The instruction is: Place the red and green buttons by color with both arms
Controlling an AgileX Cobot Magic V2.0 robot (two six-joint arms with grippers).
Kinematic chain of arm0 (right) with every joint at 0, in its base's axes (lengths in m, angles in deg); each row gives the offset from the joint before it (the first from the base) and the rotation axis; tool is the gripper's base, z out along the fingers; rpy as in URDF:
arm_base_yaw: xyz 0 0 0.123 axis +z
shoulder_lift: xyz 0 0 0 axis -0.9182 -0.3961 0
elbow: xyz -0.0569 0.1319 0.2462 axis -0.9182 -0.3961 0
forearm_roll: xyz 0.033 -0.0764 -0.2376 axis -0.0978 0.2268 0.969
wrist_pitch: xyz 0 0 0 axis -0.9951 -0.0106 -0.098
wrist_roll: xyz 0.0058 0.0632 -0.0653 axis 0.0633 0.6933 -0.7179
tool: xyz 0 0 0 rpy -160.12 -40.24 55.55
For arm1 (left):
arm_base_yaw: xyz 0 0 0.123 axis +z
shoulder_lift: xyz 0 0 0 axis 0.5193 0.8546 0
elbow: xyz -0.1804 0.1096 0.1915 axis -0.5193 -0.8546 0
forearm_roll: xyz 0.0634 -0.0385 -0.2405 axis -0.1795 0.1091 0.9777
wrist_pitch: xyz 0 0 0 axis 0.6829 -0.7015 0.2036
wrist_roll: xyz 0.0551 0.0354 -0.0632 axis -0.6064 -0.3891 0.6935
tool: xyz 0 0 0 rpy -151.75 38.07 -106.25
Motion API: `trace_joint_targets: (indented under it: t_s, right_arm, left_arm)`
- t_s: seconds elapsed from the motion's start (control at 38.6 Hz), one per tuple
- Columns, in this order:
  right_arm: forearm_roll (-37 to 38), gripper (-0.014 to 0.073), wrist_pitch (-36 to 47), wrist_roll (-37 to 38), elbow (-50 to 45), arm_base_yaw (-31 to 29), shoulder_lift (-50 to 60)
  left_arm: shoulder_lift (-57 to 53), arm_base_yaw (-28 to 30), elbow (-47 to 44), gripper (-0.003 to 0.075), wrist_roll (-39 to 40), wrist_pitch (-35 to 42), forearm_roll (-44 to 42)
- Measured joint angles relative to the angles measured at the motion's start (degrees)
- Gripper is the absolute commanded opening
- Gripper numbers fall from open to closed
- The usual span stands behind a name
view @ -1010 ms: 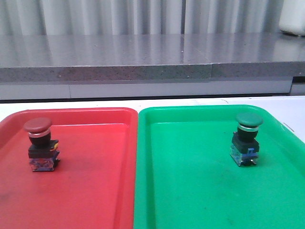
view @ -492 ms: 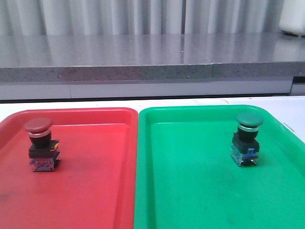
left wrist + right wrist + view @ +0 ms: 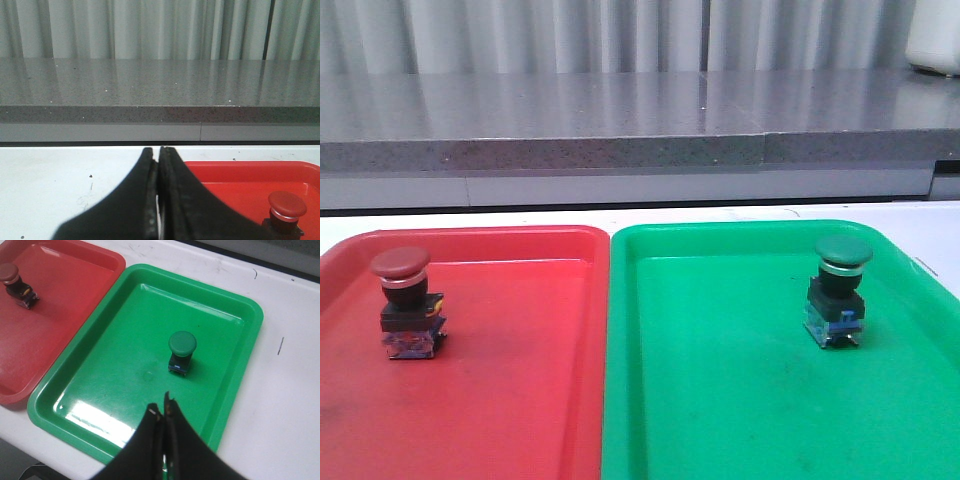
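Here I see the red button (image 3: 403,302) standing upright in the red tray (image 3: 500,400) and the green button (image 3: 839,291) upright in the green tray (image 3: 720,400), the two trays side by side with rims touching on the white tabletop (image 3: 930,225). My front view shows neither arm at all, so I rely on the wrist cameras for those. In the left wrist view the left gripper (image 3: 158,152) has its fingers (image 3: 145,200) pressed together on nothing, over bare tabletop just beside the red tray's rim, with the red button's cap well apart from the tips. In the right wrist view the right gripper (image 3: 160,409) looks down from above the green tray's near edge; its fingers (image 3: 175,440) seem closed and empty too, though a thin slit shows between the tips, so I say that with some caution. That overhead view also gives me the green tray almost whole and the green button near the tray's middle, which the front view cuts off at the bottom.
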Motion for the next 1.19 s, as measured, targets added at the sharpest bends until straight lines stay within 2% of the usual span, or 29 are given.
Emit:
trace_joint_targets:
  t_s: [0.23, 0.47, 0.62, 0.8, 0.91, 1.19]
  right_arm:
    - [1.74, -0.0060, 2.88, -0.64, -3.28, -1.66, 3.57]
    - [3.25, -0.0060, 18.12, -0.79, -18.68, -12.12, 17.06]
    - [3.25, -0.0060, 29.52, -0.79, -30.32, -16.01, 25.27]
    - [3.25, -0.0060, 39.68, -0.79, -41.66, -16.69, 33.94]
    - [3.14, -0.0060, 42.93, -0.79, -44.95, -16.69, 36.42]
    - [2.67, -0.0060, 44.97, -0.79, -46.02, -16.69, 36.71]
  left_arm:
    - [0.00, 0.00, 0.00, -0.0020, 0.00, 0.14, 0.08]
    - [0.00, 0.00, 0.00, -0.0020, 0.00, 0.14, 0.08]
    - [0.00, 0.00, 0.00, -0.0020, 0.00, 0.14, 0.08]
    - [0.00, 0.00, 0.00, -0.0020, 0.00, 0.14, 0.08]
    - [0.00, 0.00, 0.00, -0.0020, 0.00, 0.19, 0.08]
    - [0.00, 0.00, 0.00, -0.0020, 0.00, 0.29, 0.08]
